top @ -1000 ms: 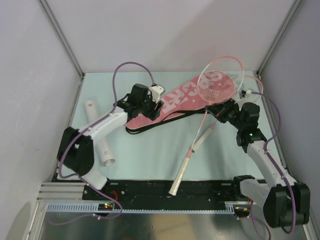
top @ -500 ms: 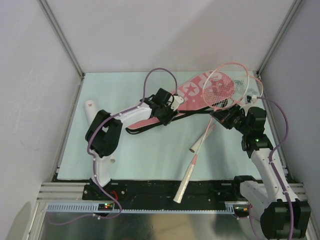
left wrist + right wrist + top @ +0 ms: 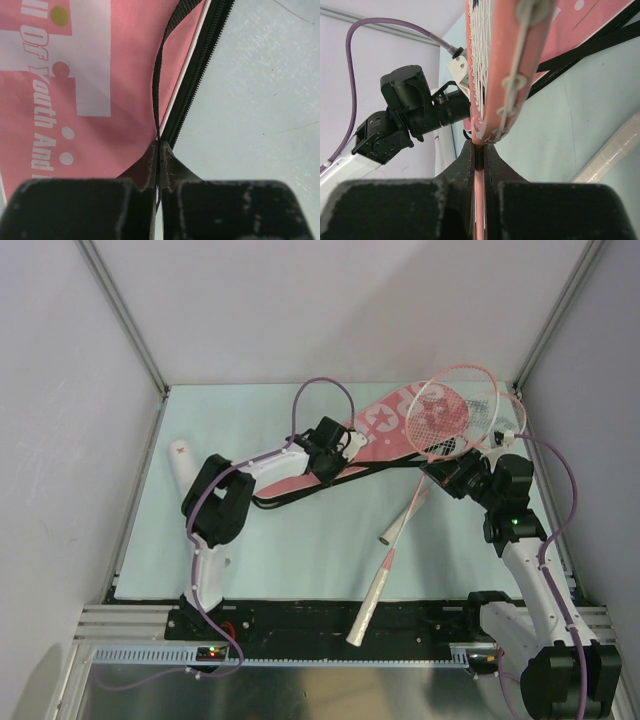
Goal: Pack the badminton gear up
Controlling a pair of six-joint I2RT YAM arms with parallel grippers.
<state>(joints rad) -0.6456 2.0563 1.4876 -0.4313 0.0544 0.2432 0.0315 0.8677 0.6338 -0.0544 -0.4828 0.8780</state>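
The pink "SPORT" bag (image 3: pixel 385 422) lies flat at the back of the table. My left gripper (image 3: pixel 335 464) (image 3: pixel 159 146) is shut on the bag's black strap (image 3: pixel 158 95), right beside the zipper edge (image 3: pixel 200 75). My right gripper (image 3: pixel 438 472) (image 3: pixel 480 146) is shut on the shaft of a pink racket. That racket's head (image 3: pixel 455 408) (image 3: pixel 502 65) is tilted up over the bag's wide end, and its white handle (image 3: pixel 400 525) points down to the table. A second racket's handle (image 3: pixel 372 598) lies mid-table, under the held racket's shaft. A white tube (image 3: pixel 183 462) lies at the left, partly behind my left arm.
The second racket's head (image 3: pixel 507 410) sits by the right wall, behind the held one. Metal frame posts (image 3: pixel 125 315) and grey walls close in the table on three sides. My left arm (image 3: pixel 410 107) shows in the right wrist view, close to the racket head.
My left arm has reached right along the bag and its jaws have closed on the black strap. The right gripper has carried the racket a little to the right.
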